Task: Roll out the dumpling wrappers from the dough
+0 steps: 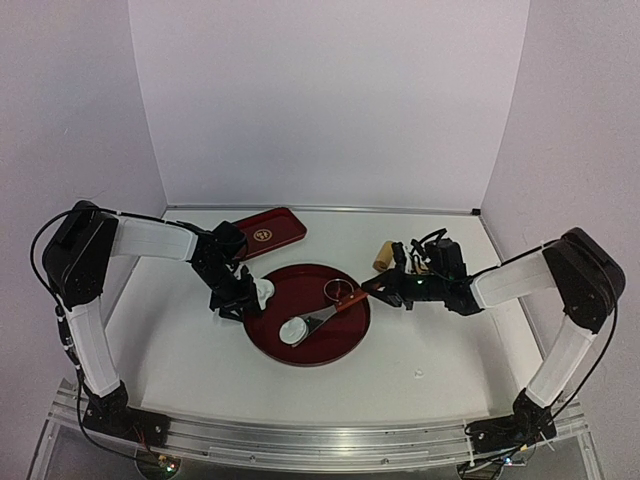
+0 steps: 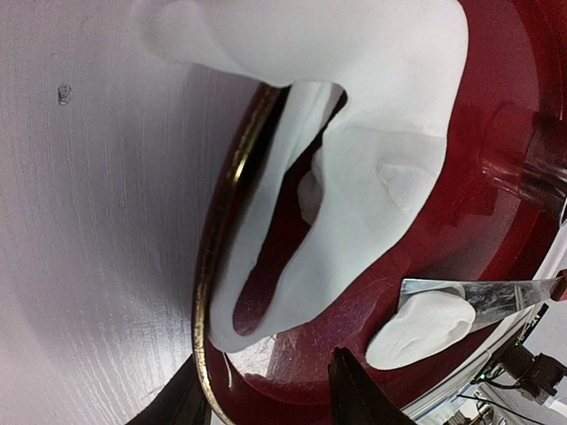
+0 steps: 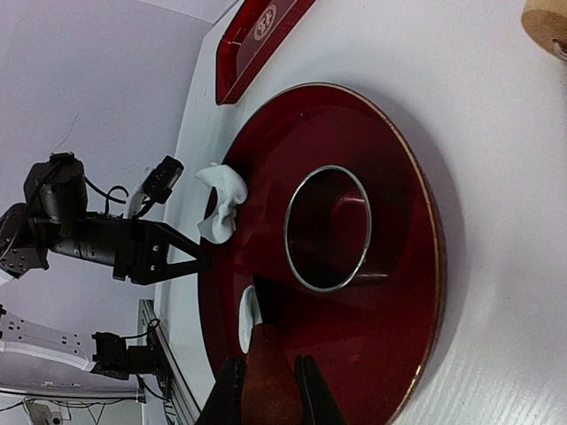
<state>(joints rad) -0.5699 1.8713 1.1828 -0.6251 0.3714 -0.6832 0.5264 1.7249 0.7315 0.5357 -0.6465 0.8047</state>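
I am holding my left gripper low at the edge of the round red tray. Its two fingers are standing apart, with the tray's gold rim running up between them and nothing pinched. Just ahead of those fingertips the dough is lying as a crumpled, folded white scrap. It is draping over the rim, partly on the tray and partly toward the white table. Whether my fingertips are touching its near end I cannot tell.

My right gripper is clamping tight on the red handle of a scraper, the handle filling the gap between the fingers. The scraper's metal blade is reaching out ahead of this gripper across the tray. At the blade's tip one of the dumpling wrappers, a small white round disc, is lying flat on the tray and touching the blade. Whether it is sitting on the blade's edge or under it I cannot tell.

Ahead of my right gripper and off to one side of the blade, a shiny ring cutter is standing upright on the tray, apart from the wrapper. Beyond the round tray, a rectangular red tray is lying on the table. A wooden cylinder is resting well off to the side.
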